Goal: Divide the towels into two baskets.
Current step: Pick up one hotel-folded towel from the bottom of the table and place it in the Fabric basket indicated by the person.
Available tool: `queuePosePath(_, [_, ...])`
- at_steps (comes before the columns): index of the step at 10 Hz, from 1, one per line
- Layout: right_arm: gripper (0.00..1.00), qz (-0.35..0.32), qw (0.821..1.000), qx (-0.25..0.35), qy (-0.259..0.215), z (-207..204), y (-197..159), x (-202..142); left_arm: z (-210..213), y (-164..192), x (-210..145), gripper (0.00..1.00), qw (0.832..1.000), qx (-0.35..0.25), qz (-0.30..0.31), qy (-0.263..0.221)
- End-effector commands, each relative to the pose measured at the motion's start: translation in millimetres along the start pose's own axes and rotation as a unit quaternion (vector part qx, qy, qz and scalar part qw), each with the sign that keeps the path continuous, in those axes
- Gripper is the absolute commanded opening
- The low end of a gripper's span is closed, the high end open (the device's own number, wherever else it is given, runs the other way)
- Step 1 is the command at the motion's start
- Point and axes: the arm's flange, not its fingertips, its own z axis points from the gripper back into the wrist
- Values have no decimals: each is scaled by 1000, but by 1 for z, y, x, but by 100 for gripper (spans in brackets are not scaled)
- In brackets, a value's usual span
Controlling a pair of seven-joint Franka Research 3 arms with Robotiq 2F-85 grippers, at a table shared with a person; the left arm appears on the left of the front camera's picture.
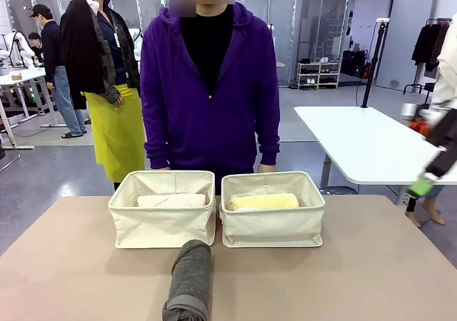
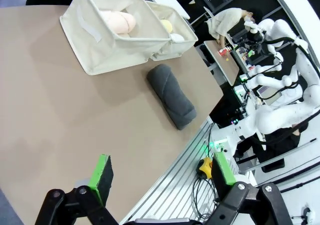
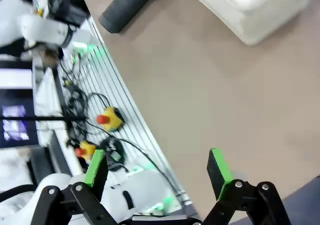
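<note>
on the far half of the tan table (image 1: 71, 264) i note two rectangular cream canvas baskets side by side. the left basket (image 1: 162, 225) holds the pale pink rolled towel (image 1: 171, 200). the right basket (image 1: 271, 227) holds the yellow rolled towel (image 1: 263, 202), with a white towel (image 2: 176, 37) beside it. the dark grey rolled towel (image 1: 190, 282) lies on the table just before them. the left gripper (image 2: 162, 174) and the right gripper (image 3: 156, 166) both stand wide apart, empty.

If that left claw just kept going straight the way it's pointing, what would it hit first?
The open left gripper would most likely meet the bare tabletop near its edge, short of the dark grey towel, though depth is hard to judge.
</note>
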Motion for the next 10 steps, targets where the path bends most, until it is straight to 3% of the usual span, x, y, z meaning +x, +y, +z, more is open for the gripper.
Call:
queuePosePath(1, [100, -97, 989, 52, -101, 7, -38, -38, 3, 0, -2, 100, 1000, -8, -7, -9])
queuePosePath(4, [100, -179, 948, 83, -251, 4, -50, -152, 3, 0, -2, 100, 1000, -8, -7, -9])
queuePosePath(6, [100, -211, 936, 106, -263, -15, -44, -196, 3, 0, -2, 100, 1000, -8, -7, -9])
queuePosePath(8, [100, -218, 937, 82, -260, -19, -52, -195, 3, 0, -2, 100, 1000, -8, -7, -9])
queuePosePath(10, [100, -228, 933, 109, -257, -16, -55, -209, 3, 0, -2, 100, 1000, -8, -7, -9])
